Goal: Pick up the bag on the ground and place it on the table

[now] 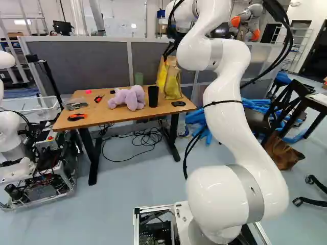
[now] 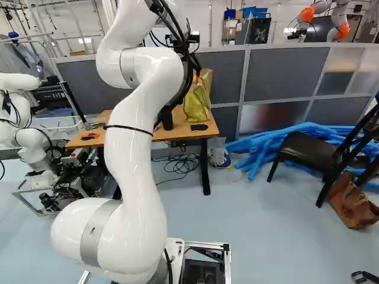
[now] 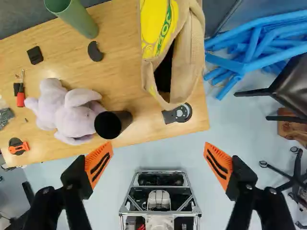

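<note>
My orange-padded black fingers (image 3: 99,165) wide, slouchy brown leather bag (image 2: 352,208) on blue-grey floor (image 2: 254,213) right of rectangular wooden tabletop (image 1: 115,118).

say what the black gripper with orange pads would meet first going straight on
Probably the light wooden tabletop, close to its edge nearest the robot's base; depth is unclear, so the gripper may just miss it.

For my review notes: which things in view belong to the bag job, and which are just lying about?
Part of the job:
- yellow-and-tan bag on the table, though its role is uncertain
- table, where that bag stands
- gripper, open

Lying about:
- plush toy
- black cup
- green cylinder
- blue tubes
- brown bag on the floor, though its role is uncertain too
</note>
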